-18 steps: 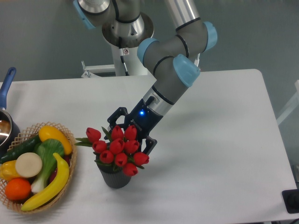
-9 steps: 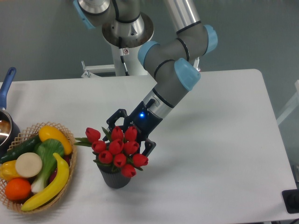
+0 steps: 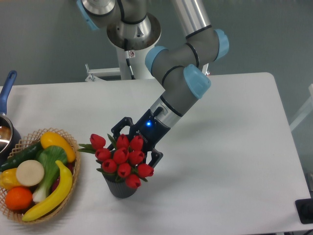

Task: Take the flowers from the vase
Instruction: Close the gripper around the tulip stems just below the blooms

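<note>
Grey wall behind, white desk (image 3: 230, 147) below, and I am watching the fingers (image 3: 138, 145) reaching in behind the flowers (image 3: 121, 159). They are spreading wide, one dark tip showing at the upper left of the bunch and the other at its right, gripping nothing yet. The flowers are sitting in the vase (image 3: 120, 186) near the front of the desk, red heads leaning toward the camera. I am judging this bunch light and soft, with buds that could crush or bend, so I am wanting hold lower down on the stems, which are hidden from me. At far left a basket (image 3: 72, 142) of fruit and vegetables is sitting, a pot (image 3: 7, 93) handle behind it.
</note>
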`<state>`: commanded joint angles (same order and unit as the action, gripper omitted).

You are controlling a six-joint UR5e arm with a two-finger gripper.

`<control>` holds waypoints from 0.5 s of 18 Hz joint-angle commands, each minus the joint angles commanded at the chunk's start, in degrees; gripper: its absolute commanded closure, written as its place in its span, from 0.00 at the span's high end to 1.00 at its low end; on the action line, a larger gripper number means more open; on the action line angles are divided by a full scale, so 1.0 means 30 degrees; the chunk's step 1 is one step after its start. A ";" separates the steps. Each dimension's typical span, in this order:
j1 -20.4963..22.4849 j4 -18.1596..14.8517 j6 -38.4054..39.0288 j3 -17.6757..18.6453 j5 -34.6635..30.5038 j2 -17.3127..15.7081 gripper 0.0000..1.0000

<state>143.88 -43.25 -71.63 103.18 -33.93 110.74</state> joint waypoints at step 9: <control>0.0000 0.0089 -0.0059 0.0117 0.0117 -0.0029 0.70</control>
<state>143.88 -42.98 -71.81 103.54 -33.58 110.65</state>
